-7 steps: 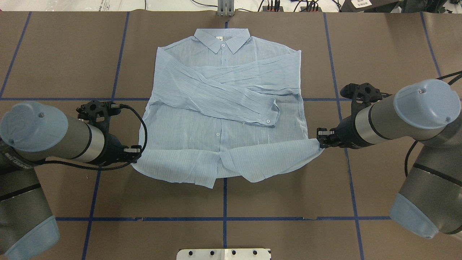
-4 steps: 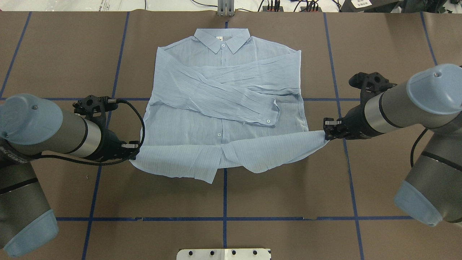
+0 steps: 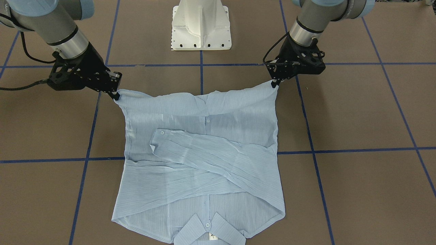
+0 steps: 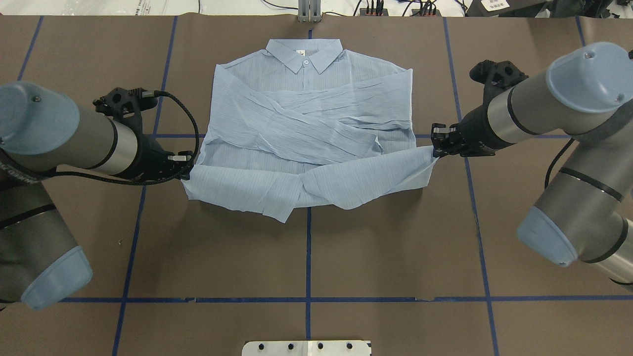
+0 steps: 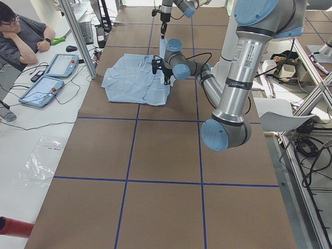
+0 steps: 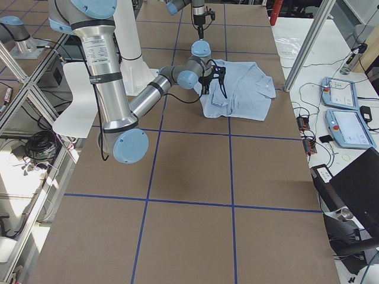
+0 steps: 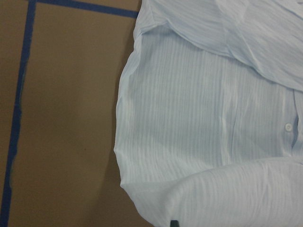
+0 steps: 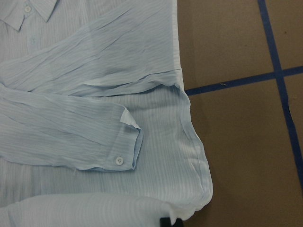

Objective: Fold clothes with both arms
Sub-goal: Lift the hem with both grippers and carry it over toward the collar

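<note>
Hem corners raised for the fold toward the collar

The thin pale-blue striped button-up shirt (image 4: 306,113) lies face-up on the brown desk (image 4: 395,247), upper centre of the overhead view, sleeves crossed. The left end effector (image 4: 187,169) and right end effector (image 4: 436,148) are each clamped on a lifted hem corner. Carry both corners level and at equal pace toward the collar (image 4: 304,52), hem taut, so the sagging middle lands flat.

Brown worktop (image 4: 395,237), gridded in blue tape (image 4: 307,257). Carries pale-blue shirt (image 4: 306,109), sleeves crossed, collar toward far edge; white pedestal base (image 4: 306,347) at near edge.
</note>
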Tool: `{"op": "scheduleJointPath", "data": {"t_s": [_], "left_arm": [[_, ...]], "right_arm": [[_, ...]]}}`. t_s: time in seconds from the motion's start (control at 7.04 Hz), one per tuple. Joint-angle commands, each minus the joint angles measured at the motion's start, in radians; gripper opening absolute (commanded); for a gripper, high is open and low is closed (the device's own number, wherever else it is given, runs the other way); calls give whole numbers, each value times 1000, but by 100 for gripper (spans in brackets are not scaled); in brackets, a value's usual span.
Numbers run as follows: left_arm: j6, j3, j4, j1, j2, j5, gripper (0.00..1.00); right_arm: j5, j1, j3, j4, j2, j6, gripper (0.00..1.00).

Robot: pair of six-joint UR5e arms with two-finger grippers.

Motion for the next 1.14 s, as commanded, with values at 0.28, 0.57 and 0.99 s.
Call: {"op": "scheduleJointPath", "data": {"t_s": [0.28,0.57,0.99], "left_arm": [[-1,292,-11,-162,-245,-47,0],[1,453,-37,-191,-348,-47,0],[2,688,-250,-203,-373,-42,0]], "right_arm": [[50,134,-263,-3,211,-48,0],[66,174,-436,2,293,-143,0],[69,176,-693,3,463,-177,0]]}}
